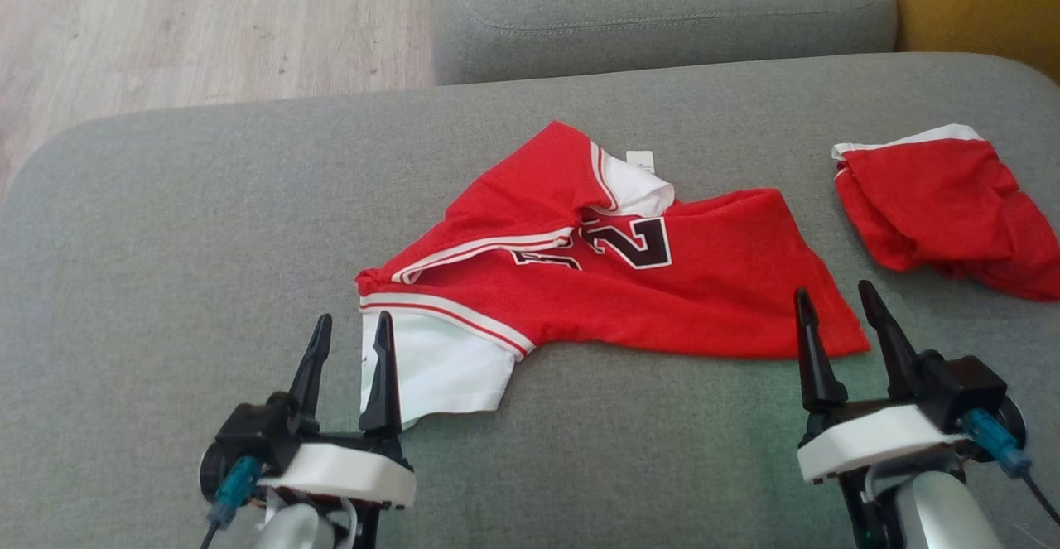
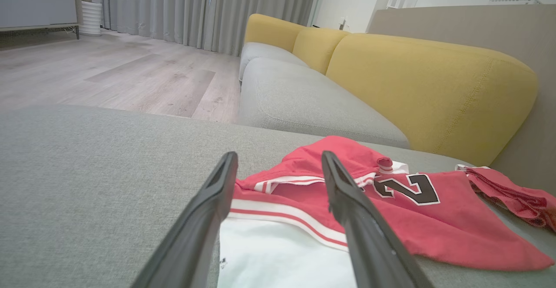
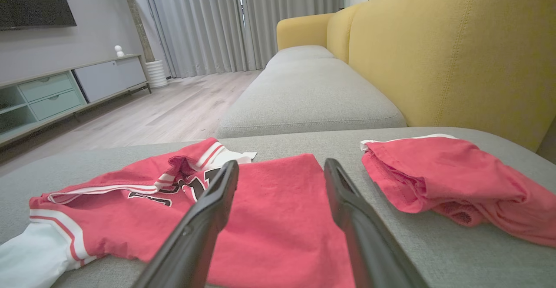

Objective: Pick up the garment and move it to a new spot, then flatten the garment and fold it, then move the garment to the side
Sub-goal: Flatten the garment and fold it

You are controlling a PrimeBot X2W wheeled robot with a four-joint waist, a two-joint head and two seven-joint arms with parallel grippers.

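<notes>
A red jersey-style garment point(image 1: 662, 292) with white sleeves and a black number lies crumpled in the middle of the grey sofa seat point(image 1: 207, 226). It also appears in the left wrist view point(image 2: 417, 223) and the right wrist view point(image 3: 278, 210). My left gripper point(image 1: 352, 329) stands open near the seat's front, its right finger over the garment's white sleeve point(image 1: 431, 367). My right gripper point(image 1: 835, 296) is open too, its left finger at the garment's red right corner. Neither holds anything. Both wrist views look between spread fingers point(image 2: 193, 231) point(image 3: 195, 231) out across the cloth.
A second red garment point(image 1: 944, 209) with white trim lies bunched at the seat's right end. Behind is another grey seat cushion point(image 1: 662, 11) and a yellow backrest point(image 2: 430, 88). Wooden floor point(image 1: 207, 27) lies beyond the seat's left and far edge.
</notes>
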